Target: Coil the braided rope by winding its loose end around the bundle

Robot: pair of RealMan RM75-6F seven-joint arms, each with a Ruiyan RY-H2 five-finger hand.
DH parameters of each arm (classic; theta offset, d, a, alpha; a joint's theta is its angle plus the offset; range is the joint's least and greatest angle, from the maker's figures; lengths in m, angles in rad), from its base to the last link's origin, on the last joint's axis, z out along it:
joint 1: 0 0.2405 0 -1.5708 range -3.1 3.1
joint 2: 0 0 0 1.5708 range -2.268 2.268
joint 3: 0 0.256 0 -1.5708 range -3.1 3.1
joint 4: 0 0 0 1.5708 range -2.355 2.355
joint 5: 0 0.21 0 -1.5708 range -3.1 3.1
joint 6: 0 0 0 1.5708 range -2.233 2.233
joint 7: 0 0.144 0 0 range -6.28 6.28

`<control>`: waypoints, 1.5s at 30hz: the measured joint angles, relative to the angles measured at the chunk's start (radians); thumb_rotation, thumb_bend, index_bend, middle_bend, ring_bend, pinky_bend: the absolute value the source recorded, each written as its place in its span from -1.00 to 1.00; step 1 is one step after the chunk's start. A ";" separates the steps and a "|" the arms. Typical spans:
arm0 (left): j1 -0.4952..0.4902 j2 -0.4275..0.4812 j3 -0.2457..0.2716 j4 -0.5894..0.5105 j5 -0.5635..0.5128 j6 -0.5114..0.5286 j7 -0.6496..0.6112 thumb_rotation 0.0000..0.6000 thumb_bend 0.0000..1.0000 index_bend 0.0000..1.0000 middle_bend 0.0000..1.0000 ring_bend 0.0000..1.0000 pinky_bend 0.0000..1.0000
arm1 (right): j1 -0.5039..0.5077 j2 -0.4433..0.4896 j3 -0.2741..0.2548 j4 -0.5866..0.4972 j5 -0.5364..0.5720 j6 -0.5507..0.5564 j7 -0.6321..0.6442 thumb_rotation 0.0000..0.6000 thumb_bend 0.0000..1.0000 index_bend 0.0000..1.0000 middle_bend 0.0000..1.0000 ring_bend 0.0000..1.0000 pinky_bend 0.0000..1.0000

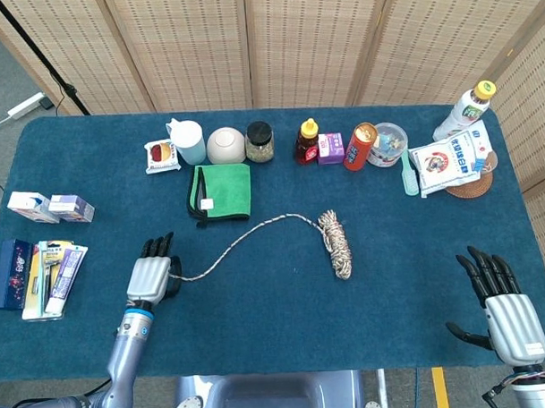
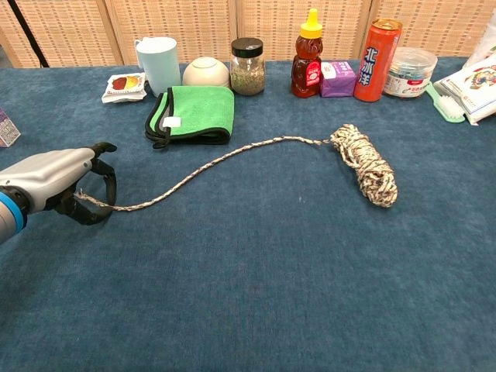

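Blue table cloth [image 1: 286,329] bearing: back row of snack packet [image 1: 162,155], pale blue mug [image 1: 189,141], upturned cream bowl [image 1: 226,145], dark-lidded jar [image 1: 260,142], honey bear bottle [image 1: 307,142], purple box [image 1: 331,148], orange can [image 1: 360,146], clear lidded tub [image 1: 389,143]. Folded green cloth [image 1: 221,191] just in front of mug and bowl. Right corner: drink bottle [image 1: 464,109], printed pouch [image 1: 450,159] on woven coaster [image 1: 473,184], teal brush [image 1: 409,171]. Left edge: two small cartons [image 1: 49,207], toothpaste packs [image 1: 40,275].
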 measured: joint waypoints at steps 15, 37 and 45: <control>-0.001 -0.009 0.003 0.004 -0.004 0.012 0.003 1.00 -0.26 0.21 -1.00 -1.00 -1.00 | 0.001 0.001 -0.001 0.000 -0.002 -0.001 0.005 1.00 -1.00 -1.00 -1.00 -1.00 -1.00; 0.005 0.021 -0.001 -0.030 0.010 0.028 -0.011 1.00 -0.18 0.27 -1.00 -1.00 -1.00 | 0.003 0.000 -0.005 -0.002 -0.005 -0.006 0.005 1.00 -1.00 -1.00 -1.00 -1.00 -1.00; 0.015 0.076 -0.004 -0.107 0.040 0.058 -0.021 1.00 -0.18 0.27 -1.00 -1.00 -1.00 | 0.001 0.001 -0.007 -0.003 -0.008 -0.004 0.005 1.00 -1.00 -1.00 -1.00 -1.00 -1.00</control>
